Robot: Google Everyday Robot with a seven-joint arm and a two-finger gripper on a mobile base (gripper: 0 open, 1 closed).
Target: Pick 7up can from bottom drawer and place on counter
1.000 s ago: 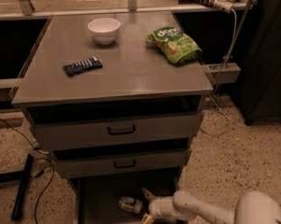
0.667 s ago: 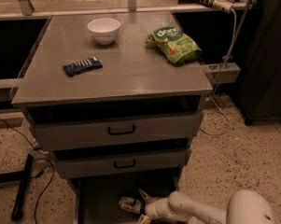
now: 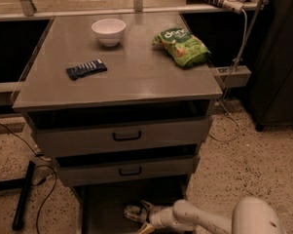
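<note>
The 7up can lies on its side on the dark floor of the open bottom drawer, at the lower edge of the camera view. My gripper reaches in from the right on its white arm, low inside the drawer. Its fingers stand open, one above and one below the can's right end, their tips right at the can. The counter is the grey top of the cabinet, well above the gripper.
On the counter sit a white bowl, a green snack bag and a dark wrapped bar. Two grey drawers with black handles overhang the bottom drawer. Cables and a black stand lie on the floor at left.
The arm has edged a little to the left, bringing the gripper closer onto the can. The can and the things on the counter have not moved.
</note>
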